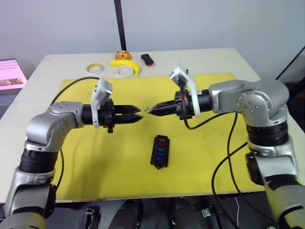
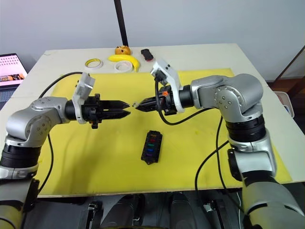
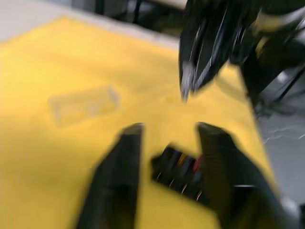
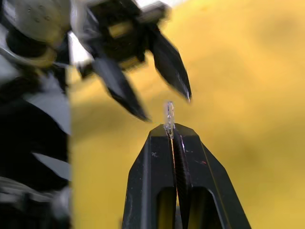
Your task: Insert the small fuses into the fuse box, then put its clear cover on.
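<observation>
Head views: the left pincer (image 1: 138, 114) and the right pincer (image 1: 148, 110) met tip to tip above the yellow mat (image 1: 95, 167) on the desk (image 1: 214, 59). The fuse box (image 1: 159, 151) lay on the mat below both tips, a little to the right pincer's side, with coloured fuses already seated in its slots.

Left wrist view: the left pincer's fingers (image 3: 119, 181) stood well apart and held nothing. The fuse box showed between them, beyond the tips. The clear cover (image 3: 83, 104) lay flat on the mat, off to one side of that pincer and apart from the box.

Right wrist view: the right pincer was closed tight on 1 tiny pale piece, probably a small fuse (image 4: 168, 113), nipped by its end so most of it stood proud of the tips, just short of the left pincer's open tips.

This looked like a hand-over or regrip. To do it well, the right pincer should keep a steady hold of the piece on the way to the fuse box, now that the left has let go, as so slight a hold could twist or drop it.

No brand, label or writing could be read.
</observation>
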Robot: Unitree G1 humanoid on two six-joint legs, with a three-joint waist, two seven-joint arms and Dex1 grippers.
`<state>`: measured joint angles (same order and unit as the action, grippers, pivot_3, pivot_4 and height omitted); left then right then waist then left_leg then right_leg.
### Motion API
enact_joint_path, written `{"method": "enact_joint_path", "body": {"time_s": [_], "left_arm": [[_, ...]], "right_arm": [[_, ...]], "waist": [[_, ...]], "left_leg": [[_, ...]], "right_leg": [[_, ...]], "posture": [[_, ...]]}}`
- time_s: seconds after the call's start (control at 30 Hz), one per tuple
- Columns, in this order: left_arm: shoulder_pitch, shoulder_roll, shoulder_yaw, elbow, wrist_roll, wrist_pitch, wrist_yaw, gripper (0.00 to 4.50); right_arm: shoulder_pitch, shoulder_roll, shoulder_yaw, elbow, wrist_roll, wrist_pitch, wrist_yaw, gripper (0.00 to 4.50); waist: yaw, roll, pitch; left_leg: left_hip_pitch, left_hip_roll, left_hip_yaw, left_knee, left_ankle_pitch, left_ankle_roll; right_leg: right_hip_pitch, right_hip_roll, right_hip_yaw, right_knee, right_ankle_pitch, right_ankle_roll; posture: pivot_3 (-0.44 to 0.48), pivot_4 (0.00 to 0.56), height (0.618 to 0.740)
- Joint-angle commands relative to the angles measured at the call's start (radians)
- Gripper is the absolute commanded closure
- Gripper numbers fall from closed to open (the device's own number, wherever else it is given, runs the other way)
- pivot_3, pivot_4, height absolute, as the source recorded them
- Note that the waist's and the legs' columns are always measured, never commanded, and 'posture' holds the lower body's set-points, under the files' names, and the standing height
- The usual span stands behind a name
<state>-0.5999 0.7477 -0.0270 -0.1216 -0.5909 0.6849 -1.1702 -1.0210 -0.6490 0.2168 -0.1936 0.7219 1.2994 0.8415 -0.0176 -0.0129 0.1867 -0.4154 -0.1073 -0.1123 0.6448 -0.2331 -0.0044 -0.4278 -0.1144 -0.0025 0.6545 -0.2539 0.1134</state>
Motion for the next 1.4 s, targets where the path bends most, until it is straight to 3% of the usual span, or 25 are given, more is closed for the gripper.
{"method": "enact_joint_path", "body": {"time_s": [0.03,0.07,0.37,1.4], "left_arm": [[0.045,0.036,-0.057,-0.045,0.099,-0.128,-0.042,0.46],[0.060,0.035,-0.072,-0.052,0.115,-0.151,-0.046,0.05],[0.103,0.025,-0.155,-0.075,0.206,-0.272,-0.073,0.05],[0.068,-0.093,-0.235,0.037,0.340,-0.413,-0.091,0.05]], "right_arm": [[0.006,-0.068,0.114,-0.052,-0.093,-0.101,0.059,4.50],[0.014,-0.095,0.154,-0.068,-0.126,-0.140,0.083,4.50],[0.031,-0.159,0.290,-0.083,-0.275,-0.266,0.187,4.50],[0.069,-0.122,0.323,-0.088,-0.386,-0.249,0.234,4.50]], "waist": [[0.000,0.000,0.000],[0.001,0.000,0.000],[0.003,0.000,0.000],[0.005,0.000,0.000]], "left_leg": [[0.000,0.000,0.000,0.000,0.000,0.000],[0.000,0.000,0.000,-0.001,0.000,0.000],[-0.002,0.000,0.000,0.000,0.000,0.000],[-0.002,0.000,0.000,0.000,0.000,0.001]], "right_leg": [[0.000,0.000,0.000,0.000,0.000,0.000],[0.000,0.000,0.000,-0.001,0.000,0.000],[-0.001,-0.001,0.000,-0.003,0.000,0.000],[0.000,0.001,-0.001,-0.003,0.001,0.001]], "posture": [[0.000,0.150,0.740],[0.000,0.150,0.740],[0.000,0.150,0.740],[0.000,0.150,0.740]]}}
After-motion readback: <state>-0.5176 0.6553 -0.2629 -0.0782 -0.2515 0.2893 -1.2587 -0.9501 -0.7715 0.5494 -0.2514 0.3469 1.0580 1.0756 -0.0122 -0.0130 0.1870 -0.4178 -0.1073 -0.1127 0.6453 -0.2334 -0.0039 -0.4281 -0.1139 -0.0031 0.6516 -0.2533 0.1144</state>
